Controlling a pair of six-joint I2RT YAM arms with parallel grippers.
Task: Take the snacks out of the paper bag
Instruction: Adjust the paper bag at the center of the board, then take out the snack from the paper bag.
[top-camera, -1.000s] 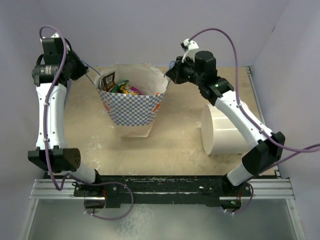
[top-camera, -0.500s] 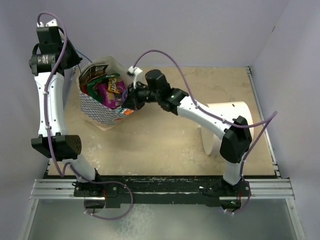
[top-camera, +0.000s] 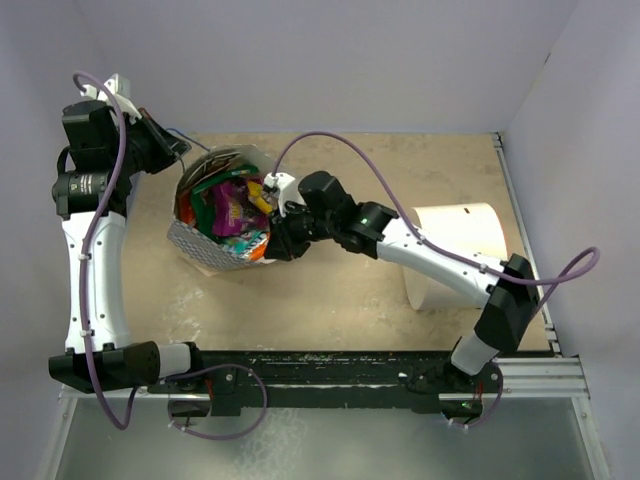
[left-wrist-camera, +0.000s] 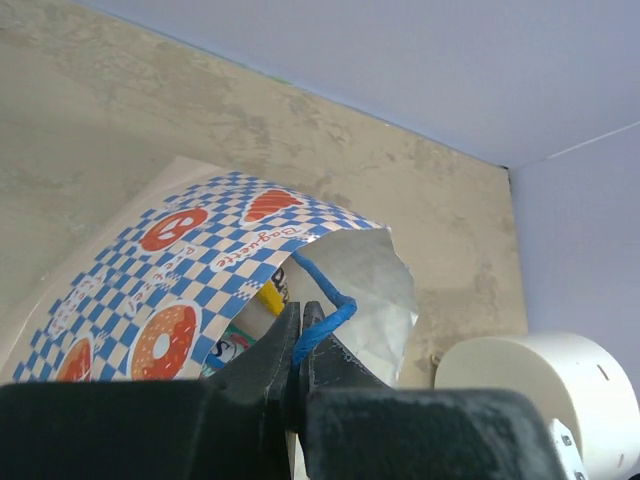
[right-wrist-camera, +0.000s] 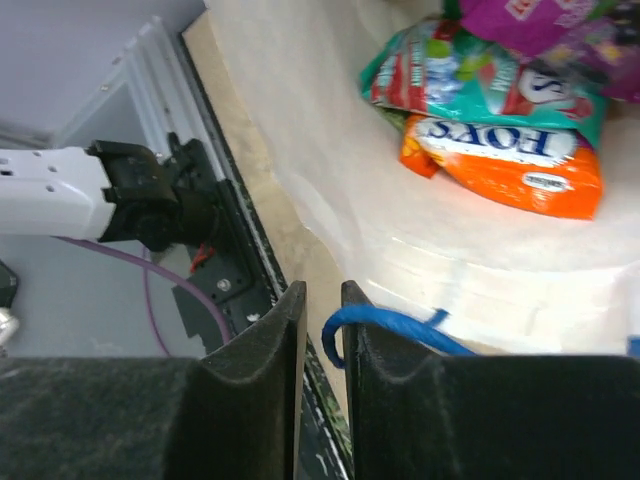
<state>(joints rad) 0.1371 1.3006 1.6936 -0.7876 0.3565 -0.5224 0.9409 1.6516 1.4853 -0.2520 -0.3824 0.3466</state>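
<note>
The paper bag (top-camera: 215, 248), blue-checked with orange round logos, hangs tipped with its mouth toward the top camera. The snacks (top-camera: 232, 205) fill it: magenta, green and orange packets. My left gripper (top-camera: 180, 150) is at the bag's far left and is shut on a blue string handle (left-wrist-camera: 325, 318); its tips (left-wrist-camera: 303, 312) pinch the string. My right gripper (top-camera: 272, 238) is at the bag's near right rim. Its jaws (right-wrist-camera: 322, 295) stand a little apart, with the other blue handle (right-wrist-camera: 385, 325) looped loose between them. Past them lie an orange packet (right-wrist-camera: 510, 165) and a teal one (right-wrist-camera: 470, 85).
A plain white cylinder (top-camera: 450, 250) lies on its side at the right of the table, under the right arm. The metal base rail (top-camera: 350, 370) runs along the near edge. Walls close in the back and right side.
The bag has swung left and tipped, so its mouth now faces up toward the camera. The right arm followed it down and left, and its jaws have parted off the string.
</note>
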